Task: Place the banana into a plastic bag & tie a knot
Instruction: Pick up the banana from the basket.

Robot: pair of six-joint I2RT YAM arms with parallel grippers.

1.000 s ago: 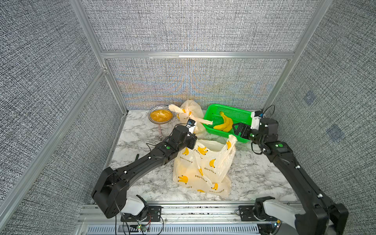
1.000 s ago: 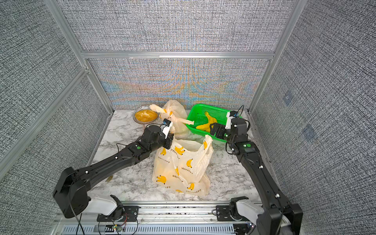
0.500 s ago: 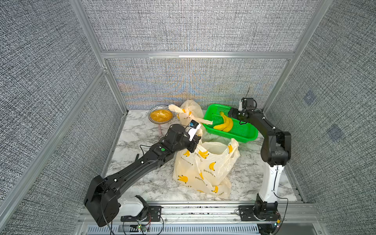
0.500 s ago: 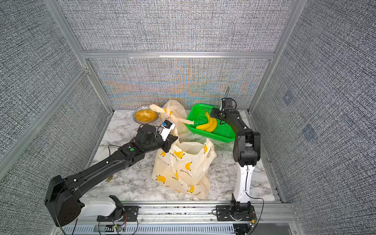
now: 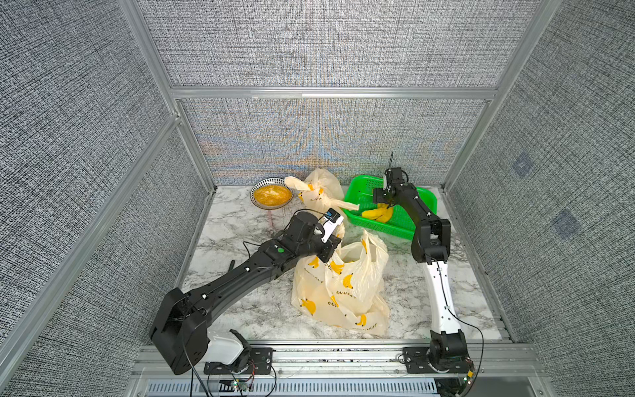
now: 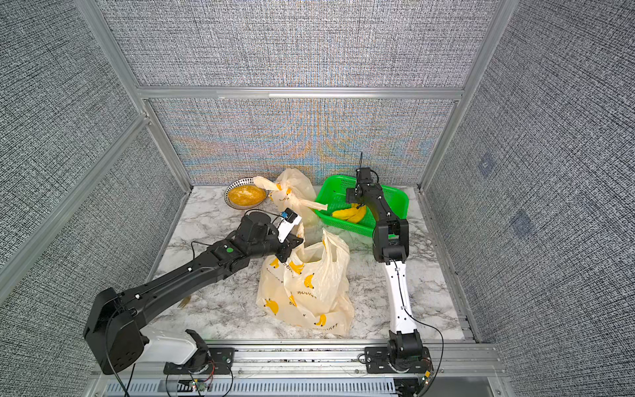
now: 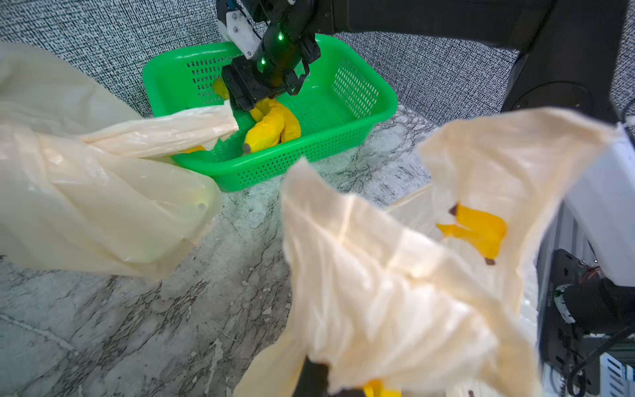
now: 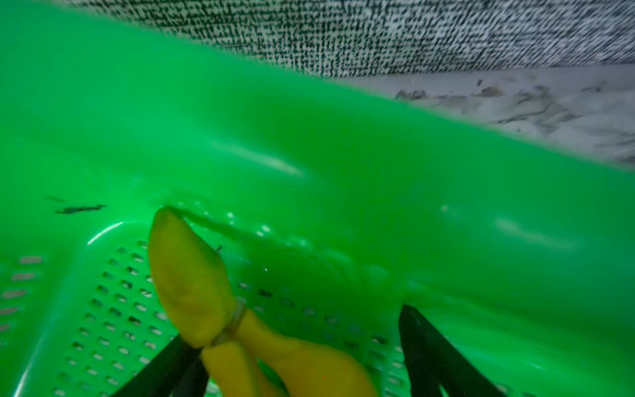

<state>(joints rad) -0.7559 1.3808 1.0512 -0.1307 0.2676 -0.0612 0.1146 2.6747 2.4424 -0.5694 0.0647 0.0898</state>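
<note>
1. Plastic bag is slumping centre, mouth gaping.
2. Green basket is sitting far right.
3. Left gripper is pinching the bag's rim.
4. Right gripper is straddling the banana, jaws spread.
5. Banana is lying inside the basket.
</note>
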